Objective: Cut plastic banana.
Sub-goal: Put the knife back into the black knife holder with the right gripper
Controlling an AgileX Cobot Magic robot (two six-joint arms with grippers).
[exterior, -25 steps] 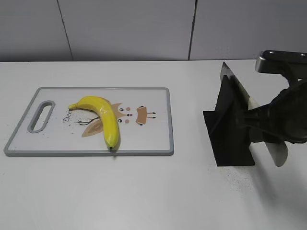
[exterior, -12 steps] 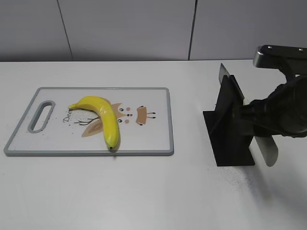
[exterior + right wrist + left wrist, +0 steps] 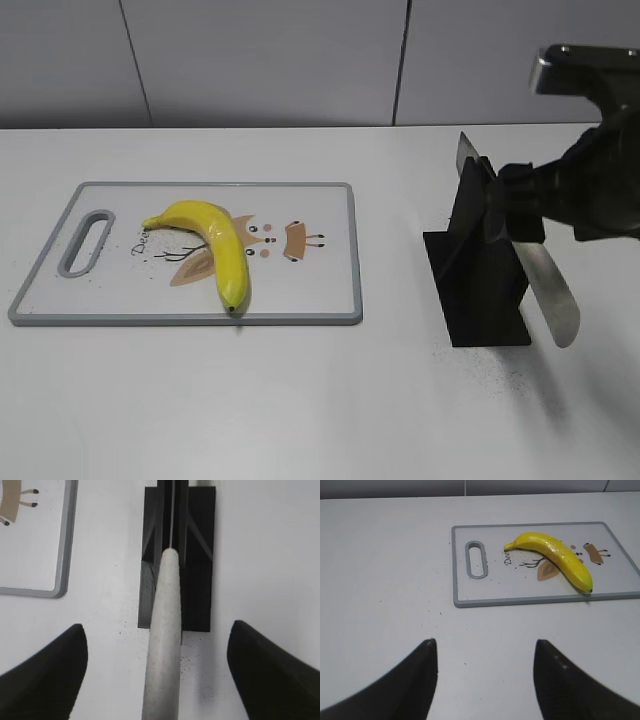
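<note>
The yellow plastic banana lies whole on the white cutting board; both also show in the left wrist view, the banana on the board. A knife with a pale grey handle rests blade-first in a black stand. My right gripper hovers over the handle. In the right wrist view the handle runs between the wide-apart fingers of my right gripper, untouched. My left gripper is open and empty above bare table, short of the board.
The black stand stands on the white table right of the board's corner. A grey wall runs behind the table. The left arm is out of the exterior view.
My right arm has risen and shifted a little left toward the stand, so more of the knife handle shows below it. The banana and the board have not moved.
</note>
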